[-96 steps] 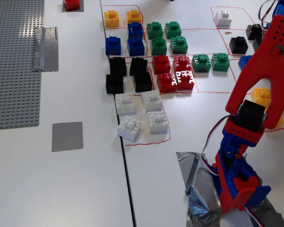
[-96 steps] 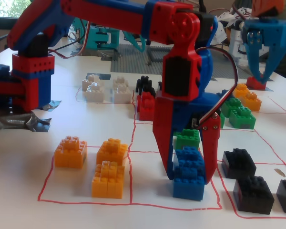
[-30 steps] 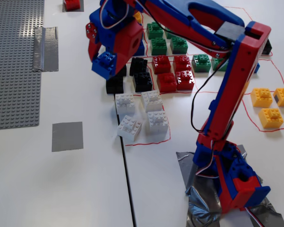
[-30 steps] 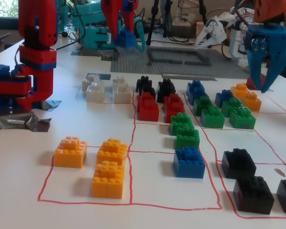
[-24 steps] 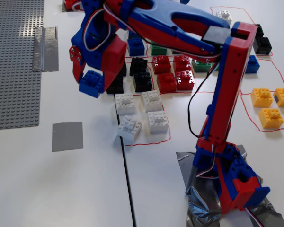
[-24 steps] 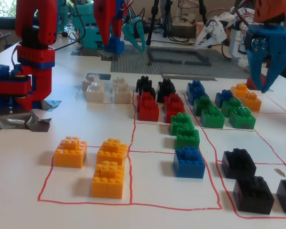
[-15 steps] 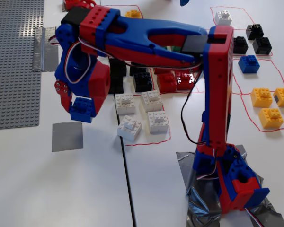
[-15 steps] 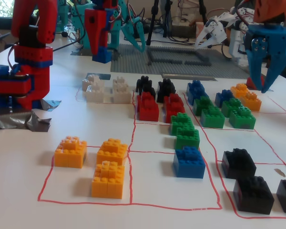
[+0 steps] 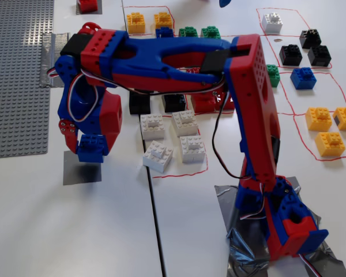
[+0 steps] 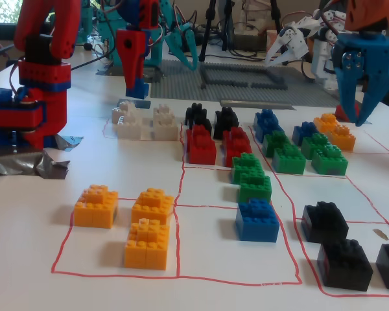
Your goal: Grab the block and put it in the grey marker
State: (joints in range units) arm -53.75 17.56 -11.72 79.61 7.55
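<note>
White table carried many bricks sorted by colour inside red drawn squares, and a grey baseplate lay at the left edge in a fixed view. The arm reached from its taped base at the lower right across to the left. Its end effector pointed down and was clenched on a blue block. The block hung just above the grey marker, a flat grey square on the table; its shadow fell on the marker. I could not tell if the block touched the marker. Four white bricks stood to the right of the marker, apart from it. In the other fixed view the end effector appeared far behind the white bricks, with the block at its lower end. Orange bricks stood near this camera.
</note>
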